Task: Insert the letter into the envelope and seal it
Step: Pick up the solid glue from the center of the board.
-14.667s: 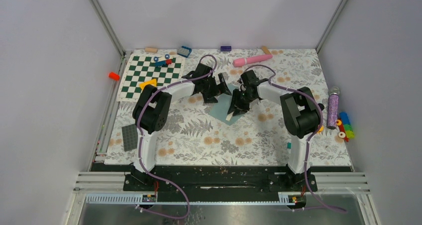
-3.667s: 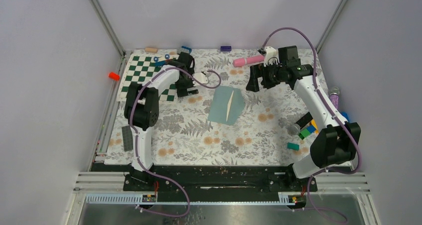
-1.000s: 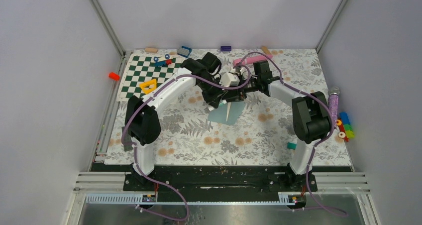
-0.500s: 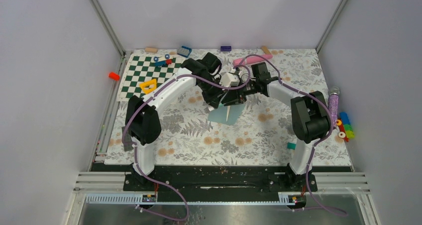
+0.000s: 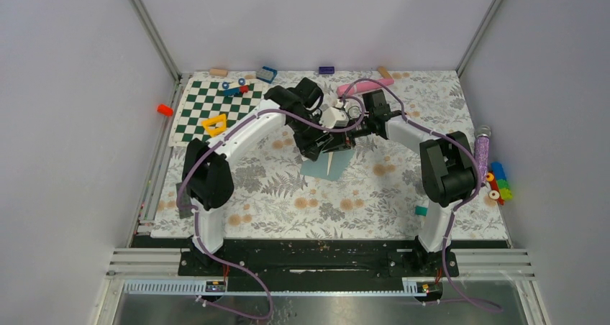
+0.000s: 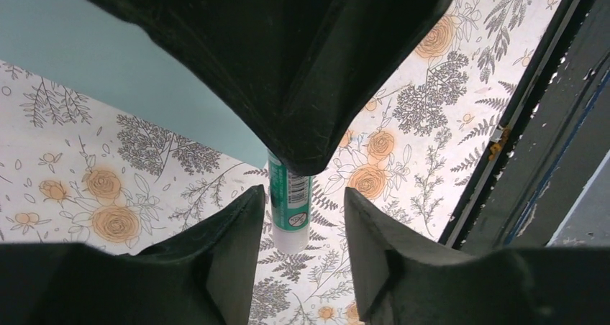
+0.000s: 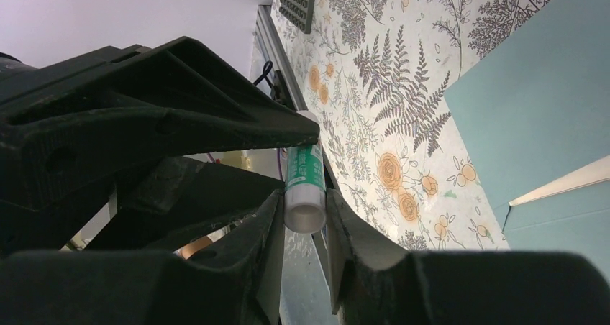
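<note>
Left gripper has let go of the glue stick. Right gripper now pinches it, arms meeting above the envelope.

White-shelled left arm and right arm carry bulky black joint housings, loose purple cables, and matte black, wedge-shaped, finely scratched fingers.

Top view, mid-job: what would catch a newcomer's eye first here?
The left gripper and right gripper meet nose to nose above the teal envelope at mid-table, a cream strip of the letter showing on it. Between them is a small green-and-white glue stick: snug in the right one's grip, the left one open around it.
</note>
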